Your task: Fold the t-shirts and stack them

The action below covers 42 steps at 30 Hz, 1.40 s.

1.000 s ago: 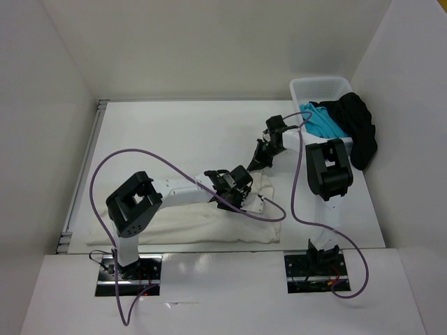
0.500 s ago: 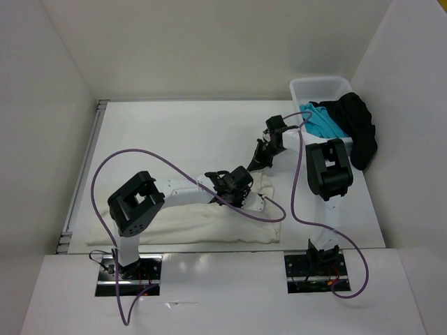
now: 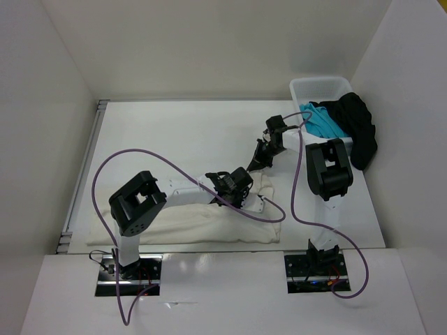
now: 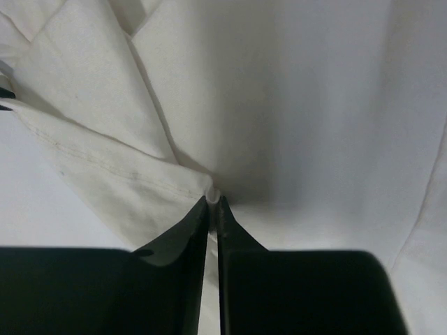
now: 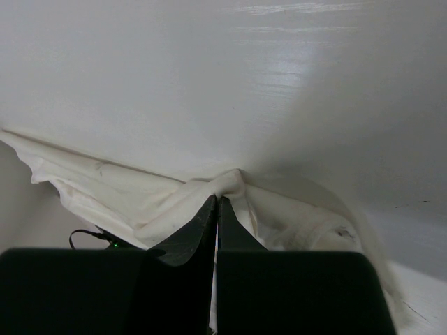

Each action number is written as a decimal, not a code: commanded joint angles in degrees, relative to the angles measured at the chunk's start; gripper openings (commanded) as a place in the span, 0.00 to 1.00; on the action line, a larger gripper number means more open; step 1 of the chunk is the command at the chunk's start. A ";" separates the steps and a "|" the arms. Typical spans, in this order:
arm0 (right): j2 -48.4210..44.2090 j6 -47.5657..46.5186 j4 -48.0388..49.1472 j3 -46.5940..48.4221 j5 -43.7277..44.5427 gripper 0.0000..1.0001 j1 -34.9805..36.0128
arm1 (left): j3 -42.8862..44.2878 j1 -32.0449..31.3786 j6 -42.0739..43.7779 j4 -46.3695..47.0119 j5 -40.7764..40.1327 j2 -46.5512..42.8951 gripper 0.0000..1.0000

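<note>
The cream-white t-shirt (image 3: 181, 223) lies spread along the table's front, its right end bunched up. My left gripper (image 3: 243, 195) presses down on that right part. In the left wrist view its jaws (image 4: 214, 201) pinch a small fold of the cream cloth (image 4: 314, 105). My right gripper (image 3: 258, 165) sits just beyond, at the shirt's far right corner. It is shut (image 5: 217, 199) on a raised ridge of the same cloth (image 5: 119, 188). The turquoise t-shirt (image 3: 323, 122) and the black t-shirt (image 3: 360, 129) lie in and over the basket at the back right.
A white plastic basket (image 3: 318, 85) stands in the back right corner against the wall. White walls close the table on the left, back and right. A purple cable (image 3: 119, 157) loops above the left arm, and another hangs by the right arm.
My left gripper has closed from open onto a fold of the cream-white t-shirt and its arm has shifted slightly. The right gripper has stayed shut in place.
</note>
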 commanded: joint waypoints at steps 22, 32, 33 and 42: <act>-17.02 -2.54 -4.42 -8.92 4.65 0.00 1.51 | 3.90 1.89 -6.21 -16.61 9.59 -9.54 0.00; -27.47 1.94 -8.03 -21.74 6.58 0.00 7.65 | -1.47 1.89 -6.74 -17.67 14.42 -12.09 0.00; -28.19 1.94 -8.73 -22.28 6.58 0.00 7.66 | -1.99 1.89 -6.74 -18.19 15.21 -12.09 0.00; -36.00 6.78 -12.07 -28.70 7.02 0.00 11.27 | -1.99 1.89 -6.65 -18.73 18.38 -12.62 0.00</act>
